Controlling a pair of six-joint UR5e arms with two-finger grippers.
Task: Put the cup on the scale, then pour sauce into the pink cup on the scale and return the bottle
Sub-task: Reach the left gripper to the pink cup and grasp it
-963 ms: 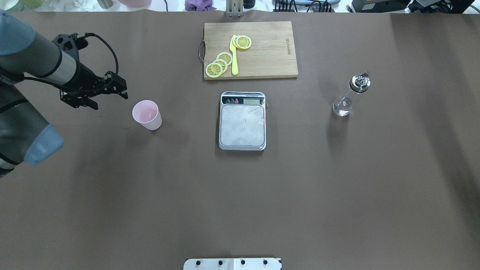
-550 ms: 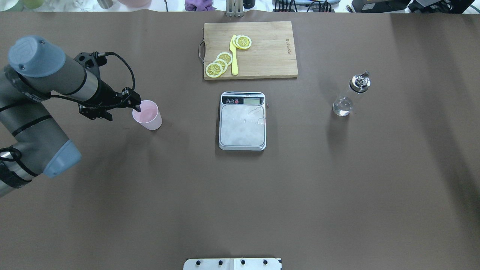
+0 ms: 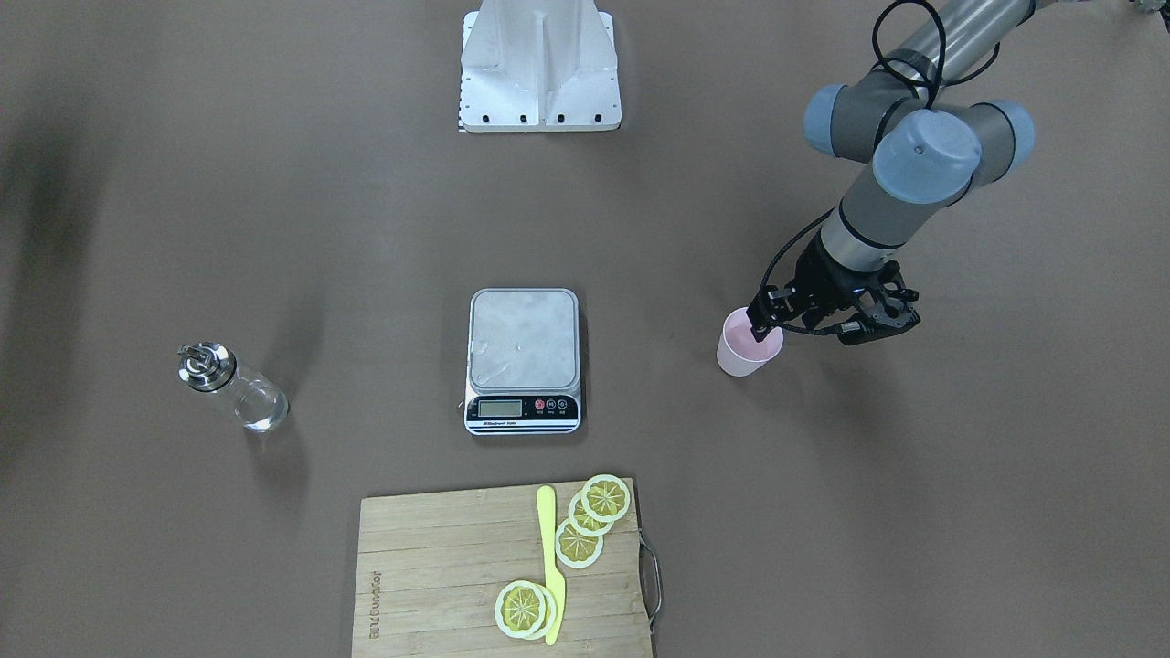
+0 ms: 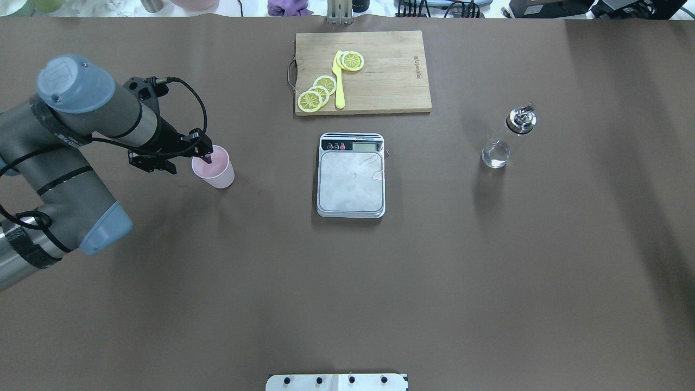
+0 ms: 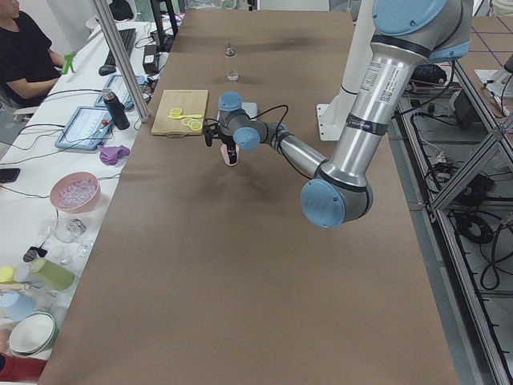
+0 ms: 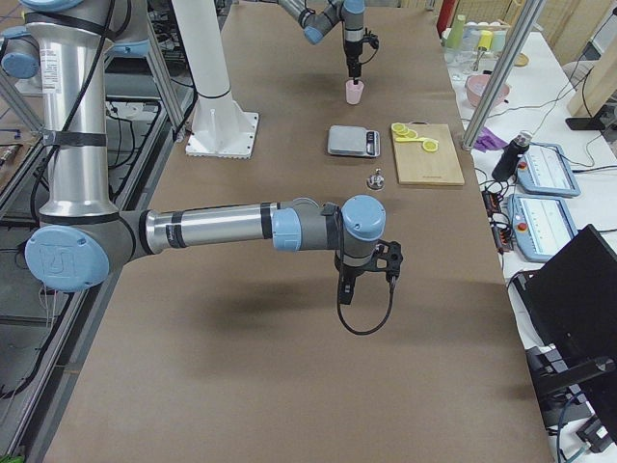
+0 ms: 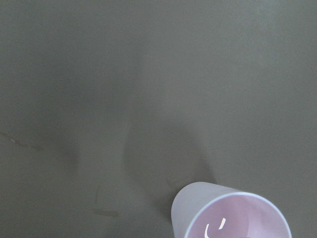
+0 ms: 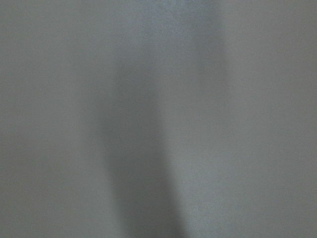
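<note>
The pale pink cup [image 4: 216, 171] stands upright on the table left of the scale [image 4: 351, 184], well apart from it; it also shows in the front view [image 3: 742, 355] and at the bottom of the left wrist view [image 7: 230, 213]. My left gripper [image 4: 190, 162] is open at the cup's left rim, with one fingertip [image 4: 208, 158] over the cup's mouth and the other outside it. The glass bottle [image 4: 507, 138] with a metal pourer stands right of the scale. My right gripper [image 6: 371, 265] shows only in the right side view, above bare table; it is open.
A wooden cutting board [image 4: 391, 81] with lemon slices and a yellow knife lies behind the scale. The robot's white base [image 3: 539, 64] sits at the near edge. Clutter and operators' desks line the table's far edge.
My left arm has moved down and a little right, from just left of the cup to its rim, and one finger now hangs over the mouth. The cup, scale and bottle have not moved.
</note>
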